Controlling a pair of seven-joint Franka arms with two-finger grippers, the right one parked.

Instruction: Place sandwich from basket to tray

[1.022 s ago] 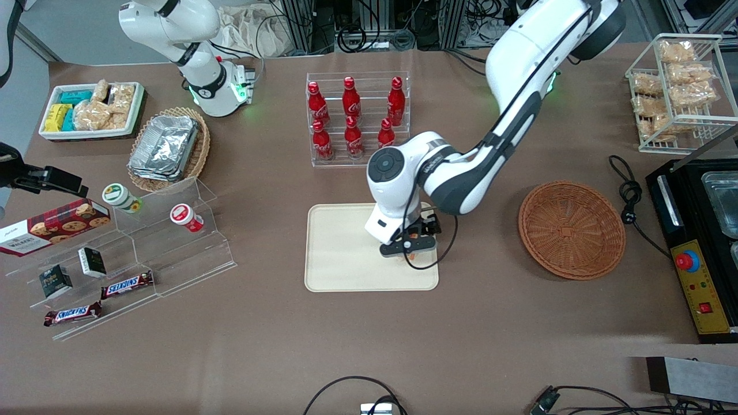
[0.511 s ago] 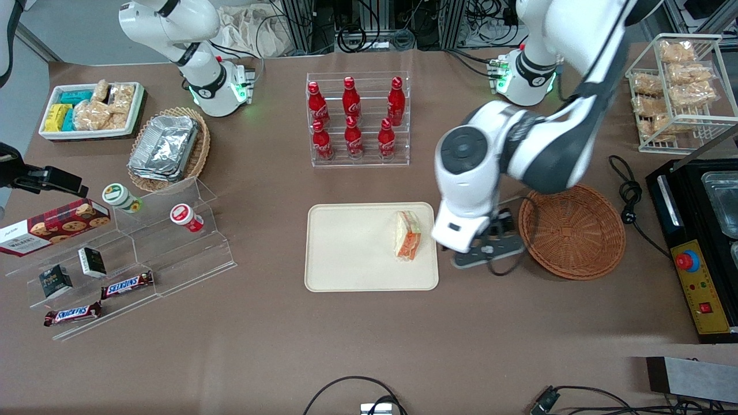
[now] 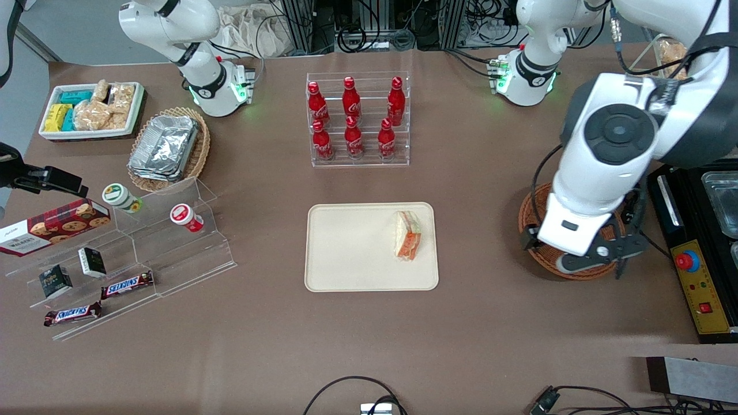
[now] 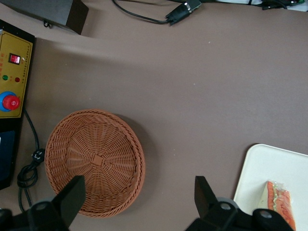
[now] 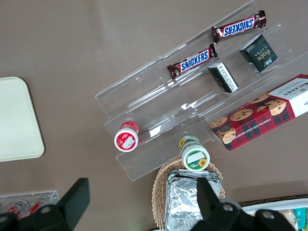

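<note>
We found the sandwich lying on the tray, close to the tray's edge that faces the basket, with its orange cut side turned toward the front camera. The basket held nothing we could see in the wrist view. Our end effector hung above the worktop just beside the basket, on the tray's side of it, well apart from the tray, with its fingers spread wide and nothing between them. We judged the placing done and the step in hand to be the retreat. To do that well, we would have kept the arm high above the basket so that no link brushed its rim, kept the fingers apart, and steered clear of the cable and the control box just beside the basket. We saw no reason to go back to the tray, since the sandwich sat wholly inside its rim.
</note>
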